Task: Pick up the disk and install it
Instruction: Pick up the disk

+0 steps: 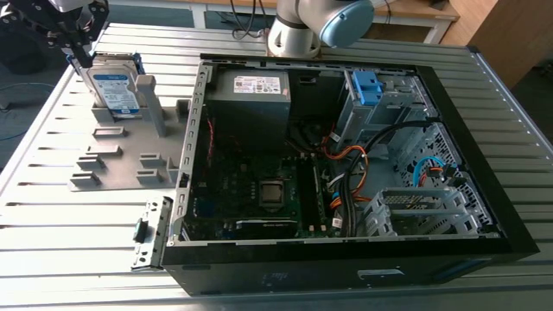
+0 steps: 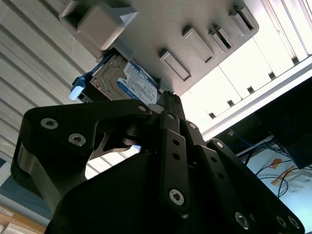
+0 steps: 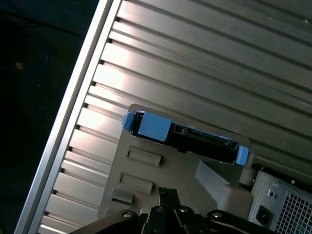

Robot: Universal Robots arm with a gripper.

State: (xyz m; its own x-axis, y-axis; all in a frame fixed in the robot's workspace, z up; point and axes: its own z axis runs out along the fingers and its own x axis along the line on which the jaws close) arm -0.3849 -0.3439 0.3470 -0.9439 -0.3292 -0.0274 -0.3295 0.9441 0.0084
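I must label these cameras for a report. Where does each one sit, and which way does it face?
Exterior view: off the arm, above the table, looking down at the open case, the holder and the disk; arm and gripper show.
First wrist view: on the arm, looking past the gripper at the disk, edge on.
Second wrist view: on the arm, looking past the gripper at the disk, its label side.
Shared: all three show disk and gripper.

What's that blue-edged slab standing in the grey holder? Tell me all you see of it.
The disk is a flat silver-grey metal slab with a blue-and-white label, framed by a blue plastic bracket. It stands on edge in the grey holder, outside the computer case. The gripper hangs close by its top.
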